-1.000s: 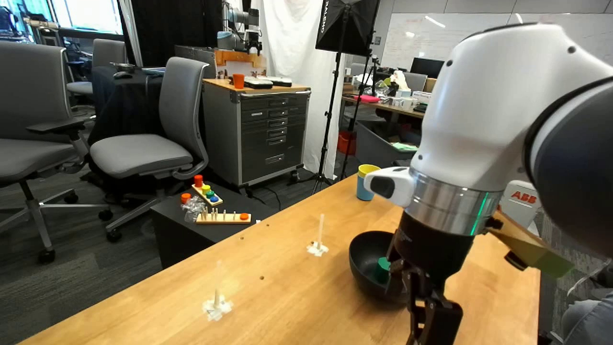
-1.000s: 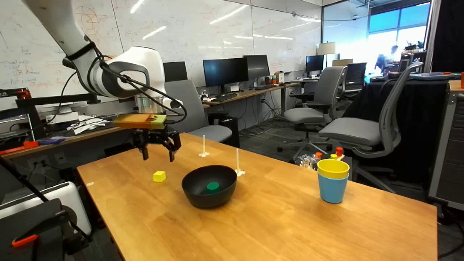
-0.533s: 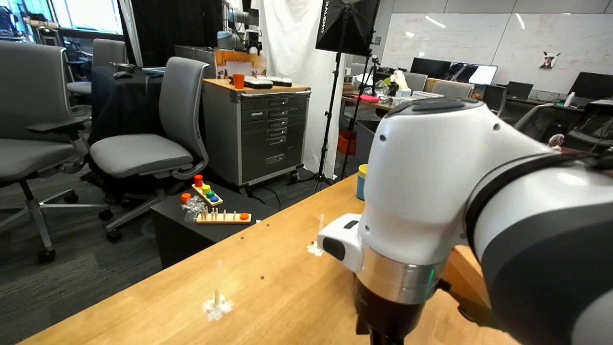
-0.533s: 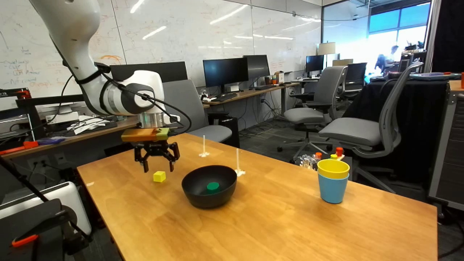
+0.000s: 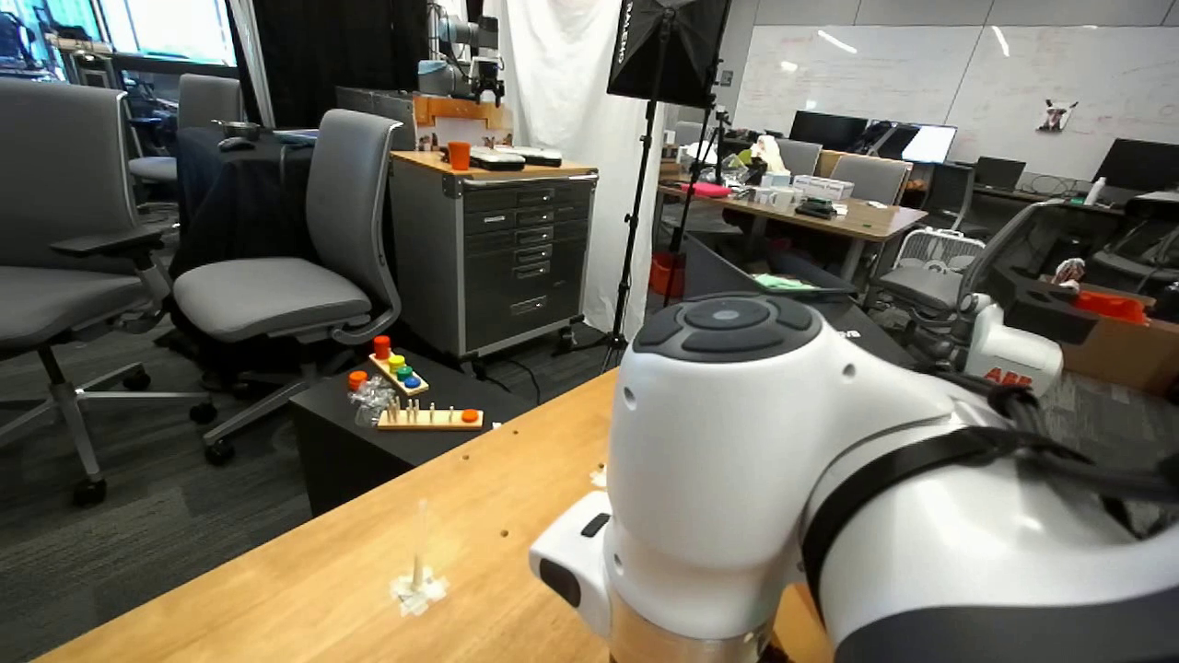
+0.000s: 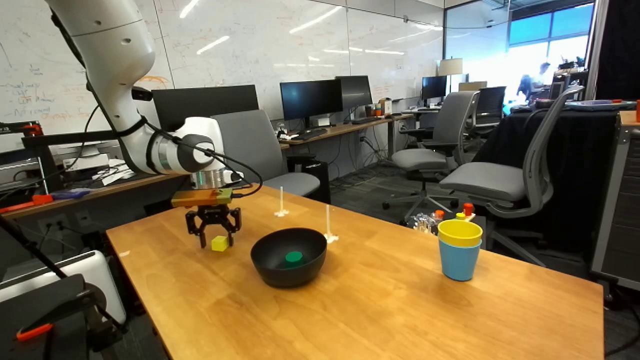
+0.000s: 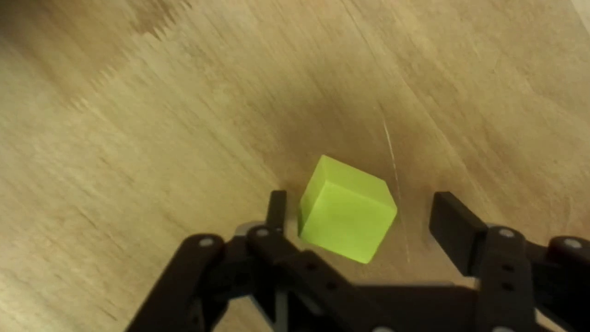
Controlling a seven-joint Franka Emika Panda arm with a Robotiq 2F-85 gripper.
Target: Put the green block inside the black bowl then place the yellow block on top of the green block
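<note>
The yellow block (image 6: 220,243) lies on the table left of the bowl in an exterior view. My gripper (image 6: 216,241) is low over it, open, with one finger on each side. In the wrist view the yellow block (image 7: 349,221) sits between the fingers of the open gripper (image 7: 362,214), turned at an angle to them. It is closer to the left finger (image 7: 277,207), with a wider gap to the right finger (image 7: 454,230). The green block (image 6: 294,258) is inside the black bowl (image 6: 272,274). The arm blocks the bowl and blocks in an exterior view.
Two thin upright sticks taped to the table stand behind the bowl: a stick (image 6: 281,202) and another stick (image 6: 327,222). A yellow cup (image 6: 459,233) nested in a blue cup (image 6: 459,261) stands right of the bowl on the wooden table (image 6: 400,315).
The open gripper has come down from above the table until its fingers are around the yellow block. The bowl, green block and yellow block have not moved.
</note>
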